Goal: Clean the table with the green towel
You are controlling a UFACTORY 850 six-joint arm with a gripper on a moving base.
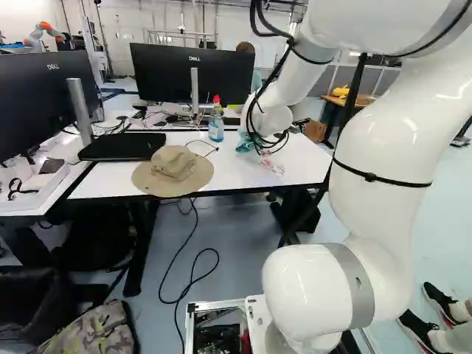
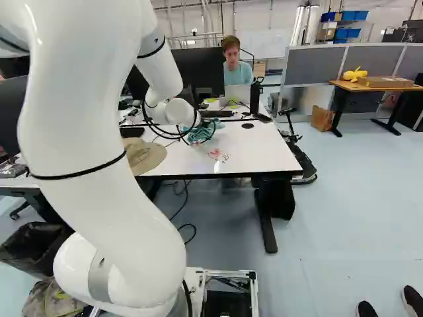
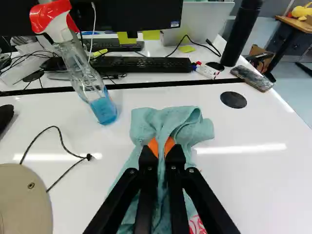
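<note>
Gripper (image 2: 192, 135): while it hangs above the table (image 1: 236, 175), green towel (image 3: 197, 130) pinched;
Red marks (image 2: 215, 153): toward the near edge;
Hat (image 1: 174, 164): at near edge

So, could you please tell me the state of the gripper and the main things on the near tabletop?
Gripper: shut on the towel.
Towel: bunched up, pinched in a fold.
Spray bottle: upright, partly filled with blue liquid.
Hat: brim down, crown up.
Red marks: not wiped off.
Cord: lying loose.
</note>
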